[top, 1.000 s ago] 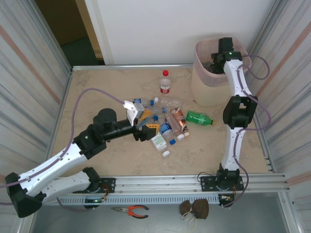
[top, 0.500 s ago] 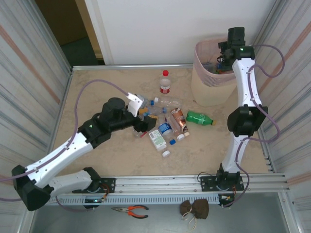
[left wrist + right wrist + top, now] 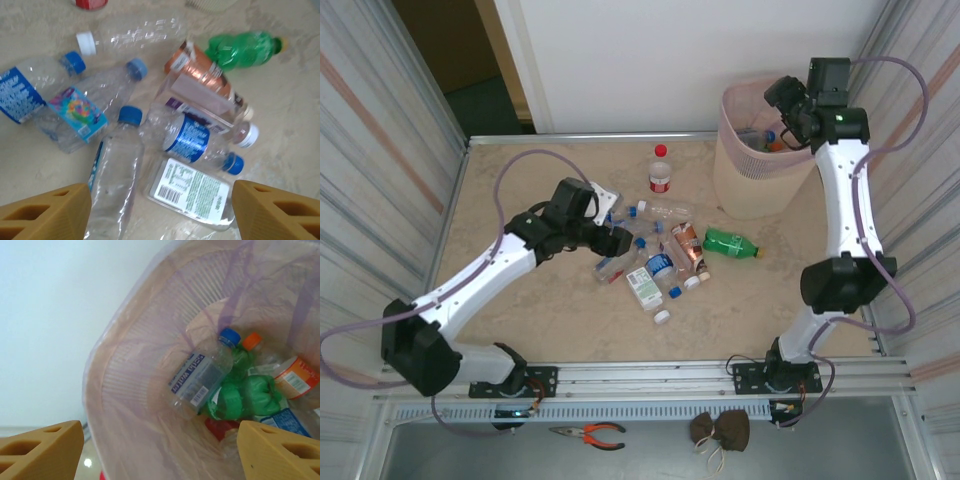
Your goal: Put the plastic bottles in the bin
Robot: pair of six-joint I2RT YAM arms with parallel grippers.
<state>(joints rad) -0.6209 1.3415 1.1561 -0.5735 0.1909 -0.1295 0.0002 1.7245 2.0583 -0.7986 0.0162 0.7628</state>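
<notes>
I'm watching my right gripper (image 3: pixel 788 98) lifting off the bin (image 3: pixel 745 185) at upper right, open and empty, while my left gripper (image 3: pixel 613 240), also open, is settling over the plastic bottles (image 3: pixel 660 258) mid-frame, probably for the next pick.

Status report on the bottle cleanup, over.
Left hand open, empty, over bottle pile. Right hand open, empty, above bin. Some bottles inside; nothing blocking.

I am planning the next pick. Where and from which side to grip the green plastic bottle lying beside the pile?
Probably across the middle of the green plastic bottle, from straight above: it lies on its side, with both long flanks free.
</notes>
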